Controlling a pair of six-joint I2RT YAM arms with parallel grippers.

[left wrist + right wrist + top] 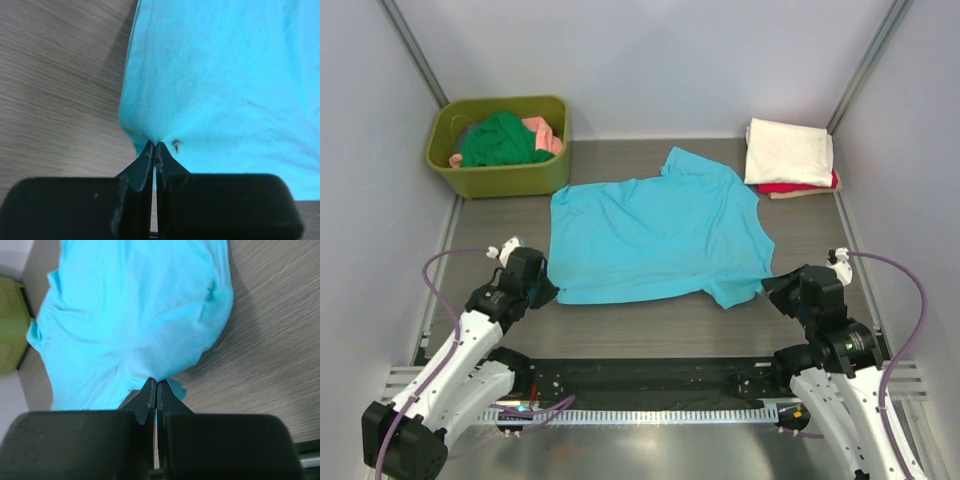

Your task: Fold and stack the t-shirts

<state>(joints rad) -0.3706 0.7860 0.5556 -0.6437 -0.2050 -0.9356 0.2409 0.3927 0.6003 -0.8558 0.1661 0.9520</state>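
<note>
A turquoise-blue t-shirt [655, 235] lies spread flat in the middle of the table. My left gripper [544, 291] is shut on its near left hem corner; in the left wrist view the cloth [225, 75] bunches at my gripper [156, 145]. My right gripper [770, 288] is shut on the shirt's near right edge by the sleeve; in the right wrist view the cloth [135, 315] puckers at my gripper [157, 382]. A cream-white t-shirt [788, 152] lies folded on a red one [798, 187] at the back right. A dark green t-shirt [500, 140] and a salmon-pink one [548, 135] lie crumpled in the tub.
An olive-green plastic tub [500, 175] stands at the back left; its corner shows in the right wrist view [10, 325]. Grey walls enclose the wood-grain table [650, 325] on three sides. A black strip and a metal rail run along the near edge between the arm bases.
</note>
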